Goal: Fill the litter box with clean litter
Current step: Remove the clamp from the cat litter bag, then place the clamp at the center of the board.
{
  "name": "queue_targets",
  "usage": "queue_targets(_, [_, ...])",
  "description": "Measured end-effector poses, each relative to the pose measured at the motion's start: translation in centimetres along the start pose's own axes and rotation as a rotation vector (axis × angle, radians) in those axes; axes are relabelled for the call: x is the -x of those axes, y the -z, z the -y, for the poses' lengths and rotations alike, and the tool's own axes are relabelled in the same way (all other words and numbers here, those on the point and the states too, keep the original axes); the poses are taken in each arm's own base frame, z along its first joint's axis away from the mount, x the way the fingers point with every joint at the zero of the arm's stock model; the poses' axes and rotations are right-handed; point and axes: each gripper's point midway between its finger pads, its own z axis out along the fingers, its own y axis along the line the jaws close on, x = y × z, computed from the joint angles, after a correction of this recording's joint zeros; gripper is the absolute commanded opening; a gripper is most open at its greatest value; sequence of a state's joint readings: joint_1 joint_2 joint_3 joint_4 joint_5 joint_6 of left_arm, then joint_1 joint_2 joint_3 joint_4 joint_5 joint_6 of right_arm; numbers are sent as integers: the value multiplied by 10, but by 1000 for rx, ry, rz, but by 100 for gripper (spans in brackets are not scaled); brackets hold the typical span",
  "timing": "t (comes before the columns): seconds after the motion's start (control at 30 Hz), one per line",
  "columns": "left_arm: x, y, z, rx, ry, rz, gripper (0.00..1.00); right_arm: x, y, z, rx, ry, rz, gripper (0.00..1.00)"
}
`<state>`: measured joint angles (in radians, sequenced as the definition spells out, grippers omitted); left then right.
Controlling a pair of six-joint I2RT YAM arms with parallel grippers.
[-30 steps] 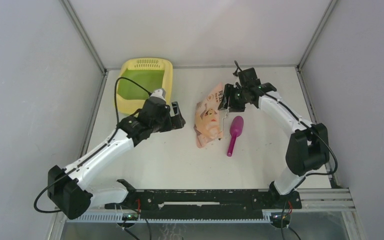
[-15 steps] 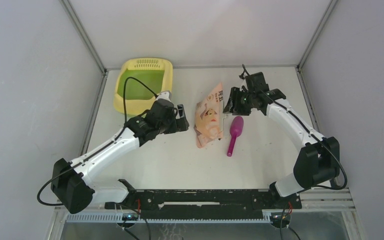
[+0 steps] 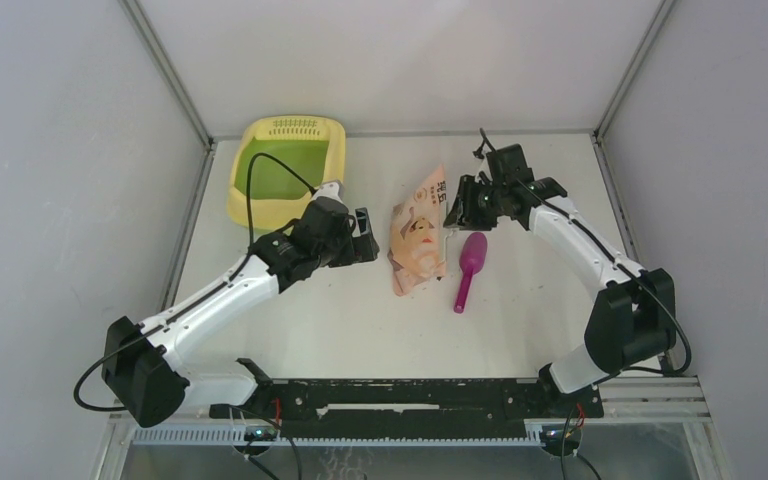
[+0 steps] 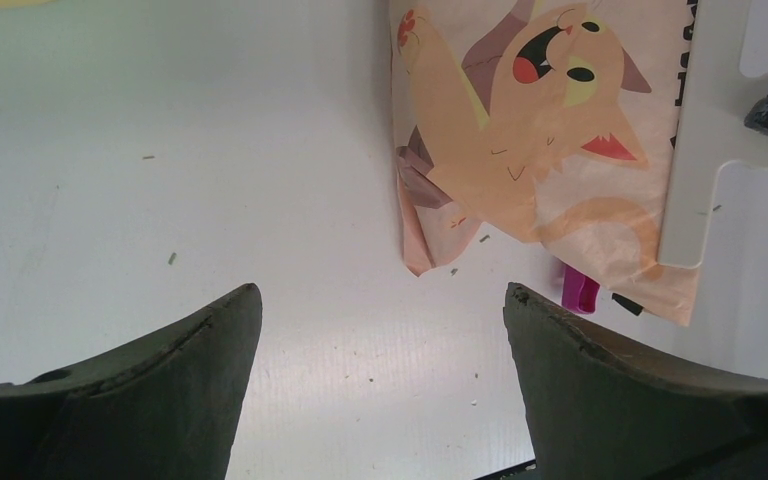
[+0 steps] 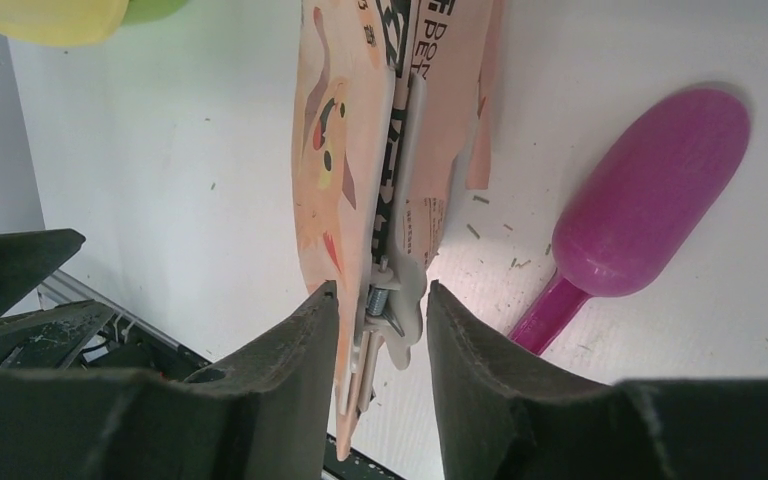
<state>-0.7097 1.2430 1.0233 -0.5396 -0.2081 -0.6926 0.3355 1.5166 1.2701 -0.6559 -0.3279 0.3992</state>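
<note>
Sitting at the far-left corner of the table (image 3: pixel 360 320): litter box (image 3: pixel 287 170), pale yellow rim, green floor, slotted grille at its far end. Rightward: left gripper (image 4: pixel 380 292), jaws spread wide, holding nothing; peach cat-print bag (image 3: pixel 418 240), standing upright. Right gripper (image 5: pixel 378 292), jaws straddling the bag's white clip (image 4: pixel 705 120), cannot tell whether pinching; magenta scoop (image 3: pixel 468 265) just beside.

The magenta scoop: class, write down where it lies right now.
In the top view the magenta scoop lies on the table right of centre, just right of the peach bag, its bowl pointing away from the arm bases.
</note>
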Motion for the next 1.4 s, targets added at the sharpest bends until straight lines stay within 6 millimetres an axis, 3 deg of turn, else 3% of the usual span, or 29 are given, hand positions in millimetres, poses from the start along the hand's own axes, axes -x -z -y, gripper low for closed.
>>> queue_targets(0.1, [0, 0, 0, 1, 0, 0, 94, -2, -3, -1, 1, 1, -9, 31])
queue_targets(0.23, [0, 0, 0, 1, 0, 0, 94, -3, -4, -3, 5, -2, -11, 2])
queue_targets(0.5, [1, 0, -2, 8, -1, 6, 94, 2, 1, -4, 4, -4, 13, 0])
queue_targets(0.7, [2, 0, -3, 18, -2, 12, 94, 24, 36, 5, -4, -29, 123, 0])
queue_targets(0.83, [1, 0, -5, 26, -5, 7, 95, 47, 64, 34, -64, -83, 235, 0])
queue_targets(0.97, [-2, 0, -8, 36, -9, -4, 97, 58, 71, 78, -159, -166, 281, 0])
queue_targets(1.13, [-6, 2, -12, 51, -14, -20, 100, 39, 50, 155, -321, -317, 215, 2])
queue_targets(1.27, [-7, 5, -16, 65, -17, -20, 100, 18, 26, 200, -422, -400, 122, 20])
queue_targets(1.4, [-3, 7, -17, 74, -19, -10, 100, 5, 8, 220, -468, -427, 57, 40])
